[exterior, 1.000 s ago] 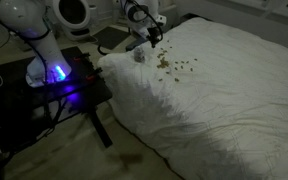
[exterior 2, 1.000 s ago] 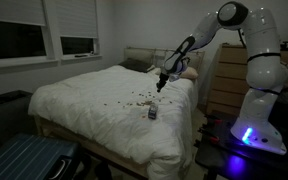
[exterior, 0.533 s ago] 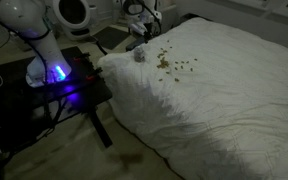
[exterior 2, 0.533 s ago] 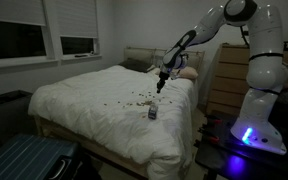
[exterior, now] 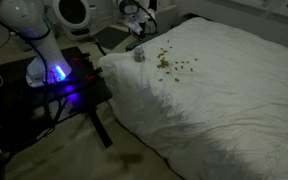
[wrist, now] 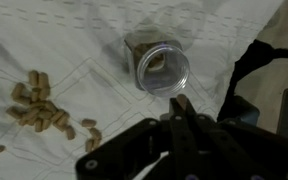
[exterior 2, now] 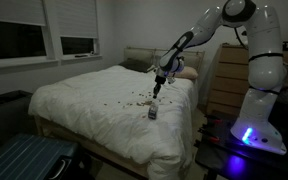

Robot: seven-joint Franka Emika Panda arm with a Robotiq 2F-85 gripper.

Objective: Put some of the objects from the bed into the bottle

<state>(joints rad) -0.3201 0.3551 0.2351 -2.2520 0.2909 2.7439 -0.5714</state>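
The bottle [wrist: 159,66] stands on the white bed [wrist: 74,35] with its open mouth up and a few brown bits inside. The objects [wrist: 39,106], small olive-brown pellets, lie scattered to its left. My gripper [wrist: 181,103] hangs just beside and above the bottle's mouth, shut, with a small brown pellet pinched at its fingertips. In both exterior views the gripper [exterior: 137,40] [exterior 2: 156,92] hovers over the bottle [exterior: 139,55] [exterior 2: 152,112] near the bed's edge [exterior: 224,95] [exterior 2: 84,105], with the pellets [exterior: 171,64] [exterior 2: 134,100] beside it.
The robot base with blue light [exterior: 54,72] [exterior 2: 249,135] stands on a dark side table [exterior: 79,85] next to the bed. A wooden dresser [exterior 2: 224,80] and a pillow [exterior 2: 189,73] are at the bed's head. A blue case [exterior 2: 24,160] lies on the floor.
My gripper has moved from over the pellet scatter to a spot above the bottle, staying shut. The bottle and pellets have not moved.
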